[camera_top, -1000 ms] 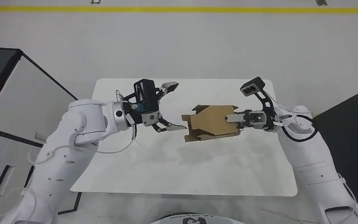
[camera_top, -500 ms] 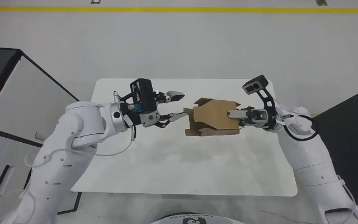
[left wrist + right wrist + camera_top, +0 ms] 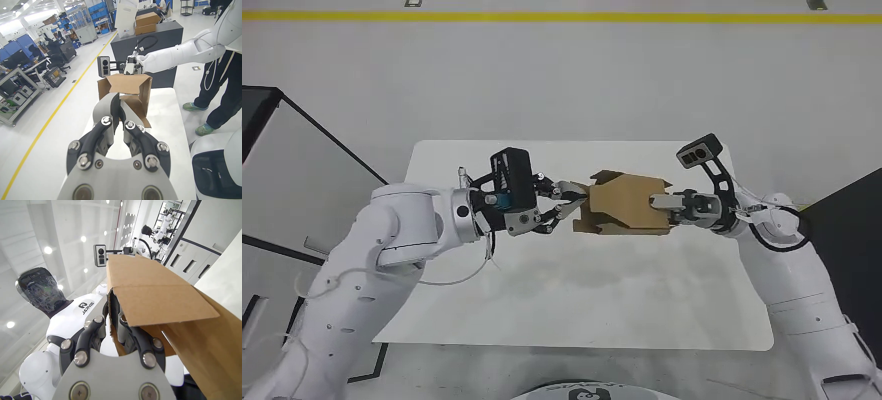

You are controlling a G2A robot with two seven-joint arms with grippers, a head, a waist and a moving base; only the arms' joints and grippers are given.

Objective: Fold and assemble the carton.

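A brown carton (image 3: pixel 627 200) is held above the middle of the white table (image 3: pixel 642 300), lying on its side with its flaps loose. My right gripper (image 3: pixel 657 203) is shut on the carton's wall at the right end; the right wrist view shows the carton (image 3: pixel 151 298) with the right gripper (image 3: pixel 114 313) pinching a cardboard edge. At the open left end, my left gripper (image 3: pixel 577 203) meets a flap. In the left wrist view the left gripper (image 3: pixel 119 97) has its fingers closed together on nothing, at the edge of a flap of the carton (image 3: pixel 124 83). The right gripper (image 3: pixel 130 71) shows behind it.
The table's front half (image 3: pixel 572 310) is bare white surface. A dark cabinet (image 3: pixel 147 37) stands just off the table's right end, and a black frame (image 3: pixel 272 150) stands off its left side.
My left gripper has moved right to the carton's open end and gone from wide open to closed. The right gripper raised the carton slightly and levelled it.
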